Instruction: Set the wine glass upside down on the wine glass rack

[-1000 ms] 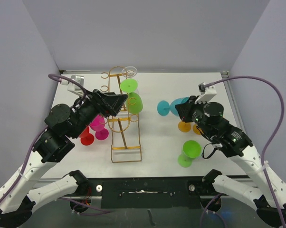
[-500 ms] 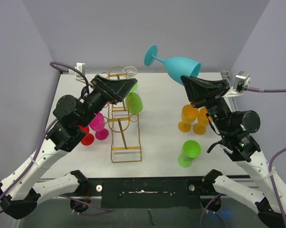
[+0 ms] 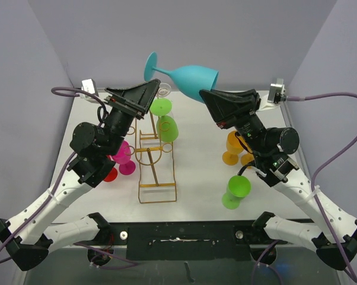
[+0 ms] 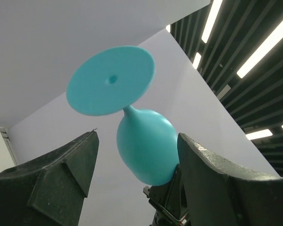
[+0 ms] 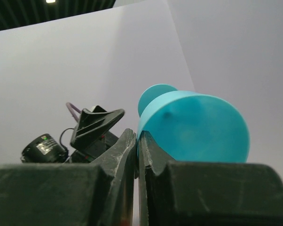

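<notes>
rack [image 3: 149, 149] overhead only, teal glass [image 3: 193, 76] aloft

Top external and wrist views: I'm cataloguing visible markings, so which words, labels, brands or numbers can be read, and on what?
No text can be read anywhere.
Small green-marked label on the right arm: too small to read.
Similar label on the left arm, in the right wrist view: blurred.
Teal wine glass and gold rack: no print visible.
</notes>
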{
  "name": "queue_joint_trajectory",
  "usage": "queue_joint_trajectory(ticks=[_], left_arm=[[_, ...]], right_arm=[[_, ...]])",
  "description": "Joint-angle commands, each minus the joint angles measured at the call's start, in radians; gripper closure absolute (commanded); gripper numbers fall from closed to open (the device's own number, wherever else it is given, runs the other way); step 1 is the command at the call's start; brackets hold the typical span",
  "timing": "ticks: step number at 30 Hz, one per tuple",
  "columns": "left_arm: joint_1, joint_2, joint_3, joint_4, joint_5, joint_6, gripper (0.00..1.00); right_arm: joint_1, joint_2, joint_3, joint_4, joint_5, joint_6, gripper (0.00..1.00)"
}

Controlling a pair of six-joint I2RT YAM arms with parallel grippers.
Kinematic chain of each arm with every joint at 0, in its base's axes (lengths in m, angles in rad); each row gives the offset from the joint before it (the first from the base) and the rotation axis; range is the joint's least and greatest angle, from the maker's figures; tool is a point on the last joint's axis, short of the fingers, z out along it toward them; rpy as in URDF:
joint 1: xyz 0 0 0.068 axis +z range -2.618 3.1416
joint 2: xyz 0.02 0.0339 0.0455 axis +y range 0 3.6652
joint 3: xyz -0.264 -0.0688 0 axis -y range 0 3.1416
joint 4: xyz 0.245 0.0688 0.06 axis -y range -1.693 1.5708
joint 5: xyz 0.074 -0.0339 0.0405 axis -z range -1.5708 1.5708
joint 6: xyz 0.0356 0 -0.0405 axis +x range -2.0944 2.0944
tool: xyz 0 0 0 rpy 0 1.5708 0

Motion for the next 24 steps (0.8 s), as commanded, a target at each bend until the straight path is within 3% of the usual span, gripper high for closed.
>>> queue_joint_trajectory(ticks=[1, 6, 11, 17, 24], left_arm=[[0.006, 0.014, 0.013, 0.140, -0.056, -0.024, 0.35], [0.006, 0.017, 0.007, 0.170, -0.119, -0.051, 0.42], [0.007, 0.017, 0.012, 0.198, -0.146, -0.040, 0.57], [0.006, 0.013, 0.003, 0.225, -0.163, -0.029, 0.75], [0.007, 0.039, 0.056, 0.220, -0.081, 0.027, 0.93]], right_arm=[[0.072, 0.006, 0.003, 0.178, -0.011, 0.044, 1.00], [0.180, 0.032, -0.002, 0.203, 0.061, -0.013, 1.00], [0.241, 0.055, -0.003, 0.196, 0.112, -0.058, 1.00], [0.264, 0.063, -0.013, 0.196, 0.124, -0.061, 1.00], [0.265, 0.053, -0.019, 0.173, 0.112, -0.051, 1.00]])
